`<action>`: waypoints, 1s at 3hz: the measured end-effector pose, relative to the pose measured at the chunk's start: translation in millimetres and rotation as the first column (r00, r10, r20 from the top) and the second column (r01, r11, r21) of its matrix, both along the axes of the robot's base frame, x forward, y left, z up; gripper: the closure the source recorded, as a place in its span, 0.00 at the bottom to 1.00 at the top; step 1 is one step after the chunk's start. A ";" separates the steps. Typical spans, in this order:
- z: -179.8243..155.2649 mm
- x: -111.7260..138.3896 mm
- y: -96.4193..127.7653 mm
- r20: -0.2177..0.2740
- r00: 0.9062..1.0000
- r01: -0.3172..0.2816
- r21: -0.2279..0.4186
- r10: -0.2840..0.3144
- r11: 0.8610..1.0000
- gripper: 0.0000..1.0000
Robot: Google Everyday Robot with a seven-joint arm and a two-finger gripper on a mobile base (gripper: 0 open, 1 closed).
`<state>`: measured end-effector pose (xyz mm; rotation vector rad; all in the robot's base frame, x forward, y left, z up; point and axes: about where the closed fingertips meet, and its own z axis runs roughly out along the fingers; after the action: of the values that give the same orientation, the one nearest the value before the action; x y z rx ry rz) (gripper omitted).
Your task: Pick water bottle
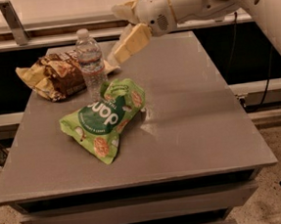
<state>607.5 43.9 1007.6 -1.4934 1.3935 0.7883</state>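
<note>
Above the table's [195,119] far edge: I am holding my gripper [127,41] in the air, just right of the water bottle [90,62]; it is standing fully open.
Water bottle: standing upright at far left, white cap on; pale band with red, wording unreadable.
Green snack bag [104,118]: lying just before the bottle, showing upside-down white letters, seemingly "pop".
Brown-and-yellow snack bag [53,75]: lying left of the bottle; print unreadable.

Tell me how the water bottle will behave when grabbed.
The water bottle stands tall and narrow, so a nudge probably tips it. Its ribbed clear plastic may flex when squeezed. Toppled, its round body would likely roll. The gripper hovers beside its top.
</note>
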 end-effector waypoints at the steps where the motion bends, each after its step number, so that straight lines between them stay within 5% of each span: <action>1: -18.4 16.4 15.9 -0.008 1.000 0.014 0.004 -0.014 1.000 0.00; 2: -41.7 26.4 32.8 -0.032 0.999 0.008 0.008 -0.007 1.000 0.00; 3: -51.6 24.5 44.8 -0.077 0.997 -0.002 0.080 0.008 0.997 0.00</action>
<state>632.0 88.7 956.0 -1.4183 1.3997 0.9033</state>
